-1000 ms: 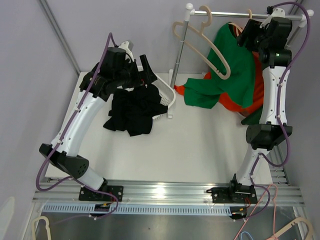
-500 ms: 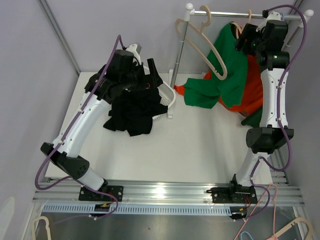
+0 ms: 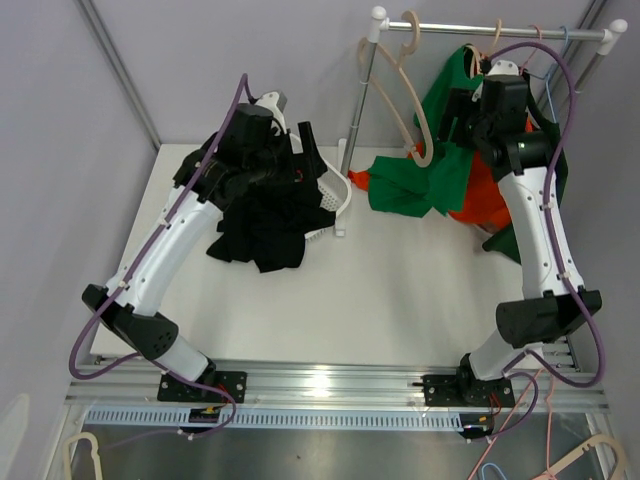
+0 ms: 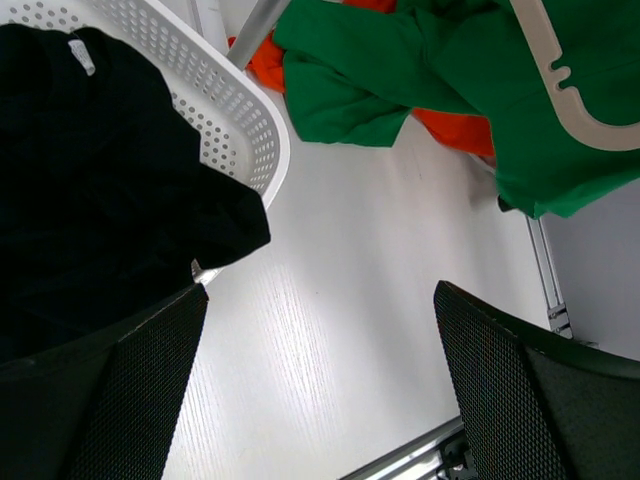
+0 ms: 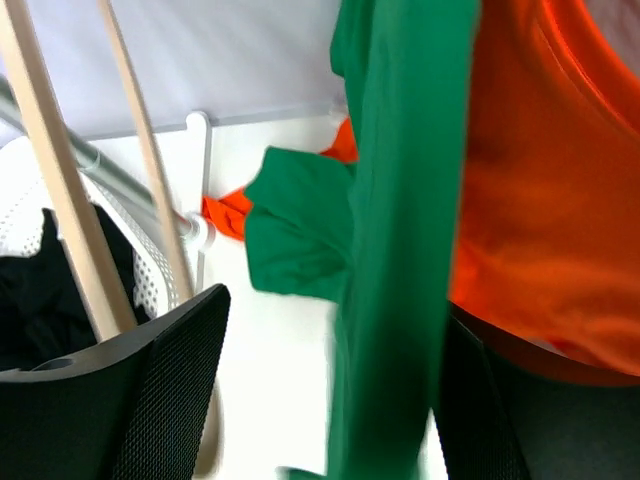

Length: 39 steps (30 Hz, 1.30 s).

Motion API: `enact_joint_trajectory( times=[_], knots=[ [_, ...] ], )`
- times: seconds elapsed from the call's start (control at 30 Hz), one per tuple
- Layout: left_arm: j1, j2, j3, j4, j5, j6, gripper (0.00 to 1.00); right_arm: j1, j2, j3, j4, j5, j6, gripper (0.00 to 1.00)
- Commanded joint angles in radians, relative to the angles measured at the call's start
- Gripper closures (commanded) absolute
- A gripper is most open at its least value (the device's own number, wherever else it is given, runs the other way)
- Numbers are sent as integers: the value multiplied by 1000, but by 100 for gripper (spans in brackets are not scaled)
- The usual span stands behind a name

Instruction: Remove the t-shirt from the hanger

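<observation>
Green t-shirt (image 3: 415, 185) hangs at the far right, under the rack's rail (image 3: 450, 27), w/ its lower part draped onto the white table (image 3: 400, 290). An orange t-shirt (image 3: 480, 200) hangs right behind it, touching. A beige hanger (image 4: 547, 55) lies across the front of the green cloth; can't tell whether the shirt's shoulders sit on it.

R gripper (image 5: 315, 390) is up by the rail, at the green shirt. Its jaws stand wide apart, and a strip of green fabric hangs down between them, closer to the right-hand finger. No pinch visible, so nothing is held.

L gripper (image 4: 320, 380) hovers over the back of the table, near the middle, spread as wide as it goes, w/ only bare tabletop between the fingers. Below it: a white perforated basket (image 4: 235, 110) w/ black clothes (image 3: 265, 215) heaped in it and spilling over the rim onto the table.
</observation>
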Motion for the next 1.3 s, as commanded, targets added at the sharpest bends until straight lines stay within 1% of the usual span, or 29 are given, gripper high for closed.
enact_joint_trajectory(
  times=[0.0,0.1,0.13,0.2,0.37,0.4,0.47,0.5,0.53,0.57,0.63,0.7,0.9,0.93,0.97,1.13,1.2,1.23,1.27],
  knots=[
    [-14,-45,-28,12,-11,25,0,6,-109,-64,26,112,18,23],
    [-14,-51,-42,21,-13,30,0,15,-158,-131,32,137,32,25],
    [-14,-54,-45,23,-13,33,1,17,-167,-160,34,151,35,28],
    [-14,-56,-45,23,-11,33,1,18,-190,-185,38,163,44,42],
    [-14,-59,-59,31,-8,34,0,18,-211,-225,25,181,65,42],
    [-14,-59,-65,34,-7,36,0,18,-216,-232,25,188,72,48],
    [-14,-63,-74,37,-7,34,1,18,-233,-265,38,197,73,57],
    [-14,-65,-80,38,-7,37,0,18,-238,-271,43,198,73,59],
    [-14,-65,-85,41,-7,36,0,17,-241,-274,40,200,73,65],
    [-14,-66,-85,41,-7,37,0,17,-241,-275,35,201,75,75],
    [-15,-68,-92,44,-5,36,0,17,-244,-280,23,206,76,78],
    [-14,-69,-97,46,-4,36,0,17,-254,-301,26,208,79,76],
    [-14,-72,-112,55,1,31,1,17,-326,-369,26,208,95,77],
    [-14,-72,-114,58,5,30,1,18,-334,-387,25,208,99,80],
    [-15,-72,-116,58,5,28,0,17,-346,-395,22,205,104,88],
    [-17,-74,-123,64,5,22,1,21,-392,-440,20,174,121,87],
    [-17,-77,-126,64,5,22,1,23,-411,-455,28,168,122,71],
    [-17,-79,-128,66,5,22,1,23,-411,-458,29,168,118,60],
    [-17,-79,-128,66,5,22,0,23,-409,-460,31,168,118,55]
  ],
)
